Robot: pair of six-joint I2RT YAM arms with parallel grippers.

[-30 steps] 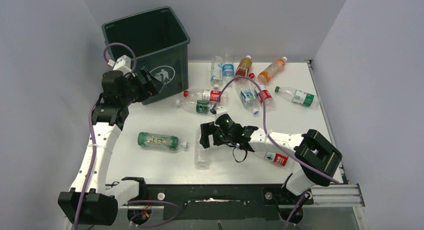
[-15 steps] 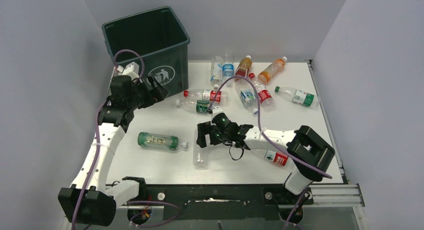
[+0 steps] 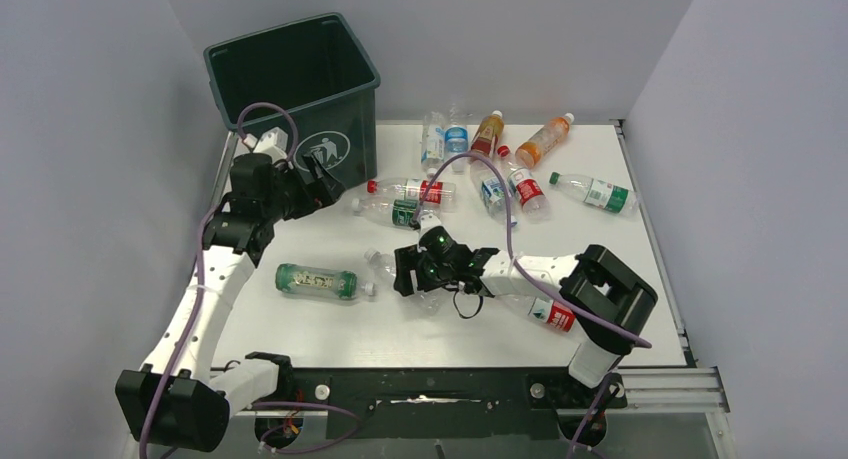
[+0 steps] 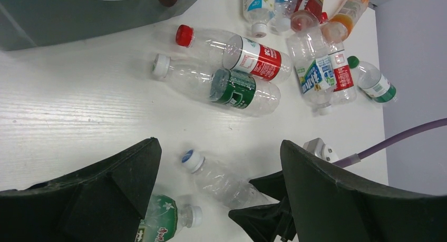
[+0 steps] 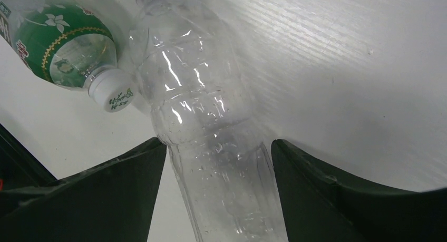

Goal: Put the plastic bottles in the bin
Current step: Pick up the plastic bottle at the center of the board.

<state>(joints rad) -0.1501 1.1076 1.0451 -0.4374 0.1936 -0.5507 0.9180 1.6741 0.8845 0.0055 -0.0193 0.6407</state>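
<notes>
**Desk:** Dark-green bin (image 3: 356, 129)?

**Me:** Just beyond my left gripper (image 3: 322, 187), whose jaws gape wide, empty.

**Desk:** Right gripper (image 5: 217, 143)?

**Me:** A clear unlabelled bottle (image 5: 200, 84) lies between its fingers; gripped or not, I can't tell. A green-labelled bottle (image 5: 58, 47) lies just beside.
</notes>
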